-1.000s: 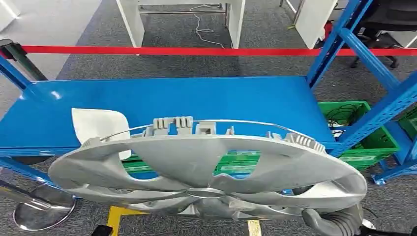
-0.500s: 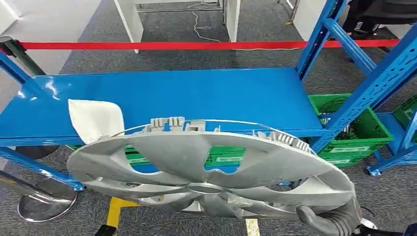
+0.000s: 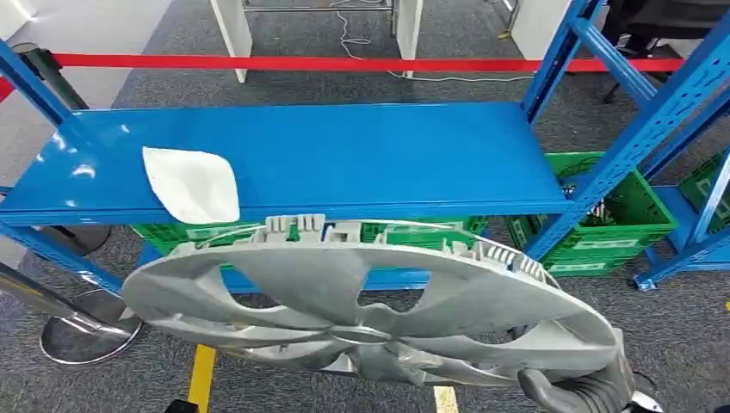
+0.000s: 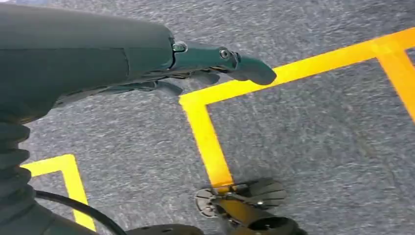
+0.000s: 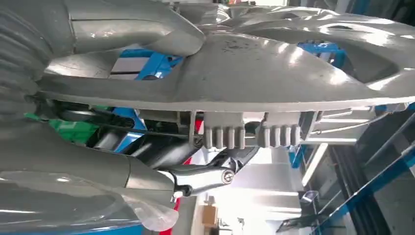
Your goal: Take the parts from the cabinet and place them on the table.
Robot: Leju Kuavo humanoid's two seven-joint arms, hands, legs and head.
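Wheel cover (image 3: 370, 323): gripped at its near right rim by right hand (image 3: 581, 391), not yet on blue surface (image 3: 361, 159); white part (image 3: 194, 185) already there. Left hand (image 4: 210, 71) empty, fingers loosely extended.

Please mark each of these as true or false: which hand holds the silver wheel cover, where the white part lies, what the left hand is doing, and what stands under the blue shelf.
1. The right hand grips the silver wheel cover at its rim. True.
2. The wheel cover already lies flat on the blue shelf. False: it is held in the air in front of the shelf.
3. A white part lies on the shelf, toward its left end. True.
4. The left hand holds a second part. False: it holds nothing and hangs over grey carpet with yellow lines.
5. Red crates stand under the shelf. False: the crates there are green.
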